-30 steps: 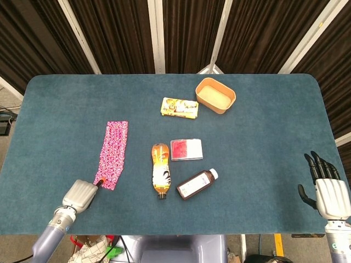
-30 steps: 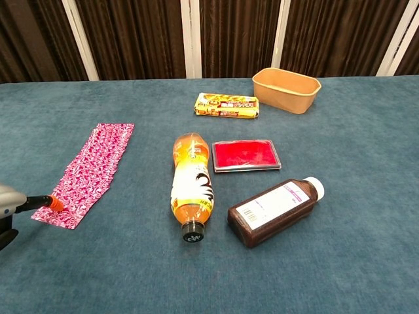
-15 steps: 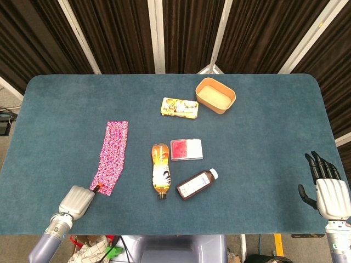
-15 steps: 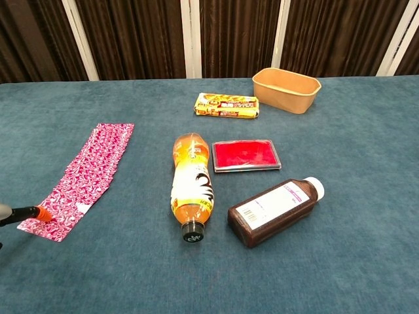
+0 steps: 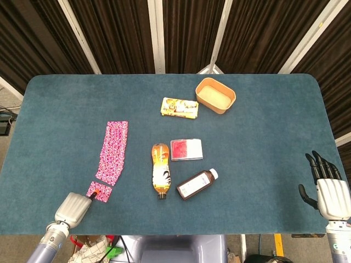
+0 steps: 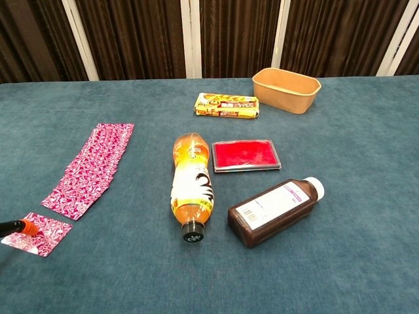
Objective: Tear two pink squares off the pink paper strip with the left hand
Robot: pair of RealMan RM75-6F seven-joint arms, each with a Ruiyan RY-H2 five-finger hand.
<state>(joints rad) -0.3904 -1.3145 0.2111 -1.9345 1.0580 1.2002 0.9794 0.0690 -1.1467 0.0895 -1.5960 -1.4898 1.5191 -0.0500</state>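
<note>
Left hand low at near left edge, orange fingertip pressing down. Right hand level, fingers apart, holding nothing.

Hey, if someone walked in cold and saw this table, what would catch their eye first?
Likely the pink strip at the table's left, with one torn-off square lying apart just below it, under the left hand's orange fingertip. Next, the orange bottle lying on its side mid-table.

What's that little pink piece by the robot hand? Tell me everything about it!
The little pink square looks like thin paper with a pink and white speckled pattern. It lies flat on the blue table, apart from the long pink paper strip, with a gap of bare cloth between them. An orange fingertip of the left robot hand rests near its middle.
</note>
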